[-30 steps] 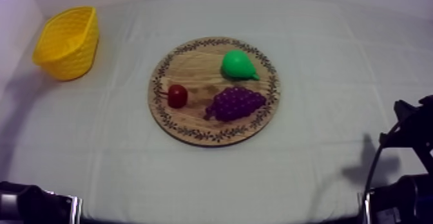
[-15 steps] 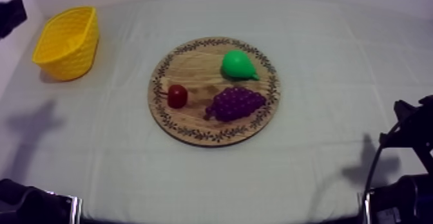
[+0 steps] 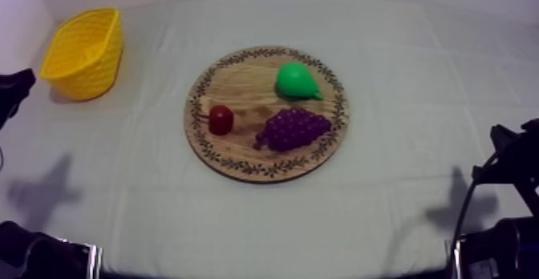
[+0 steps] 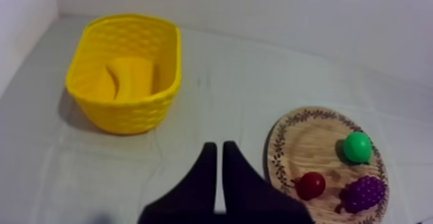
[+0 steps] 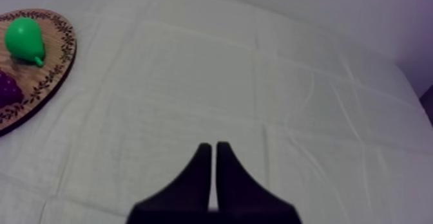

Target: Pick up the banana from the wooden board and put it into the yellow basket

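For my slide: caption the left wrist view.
Banana in yellow basket; left gripper shut on nothing beside the wooden board.

The left arm [image 3: 14, 90] is seen farther down the table's left edge than in the earlier top views. From the far corner behind the yellow basket [image 3: 84, 51] it is carried past the basket's side and is now found nearer than it. Its shadow [image 3: 42, 192] on the cloth [image 3: 417, 74] is likewise shifted toward the near left corner.
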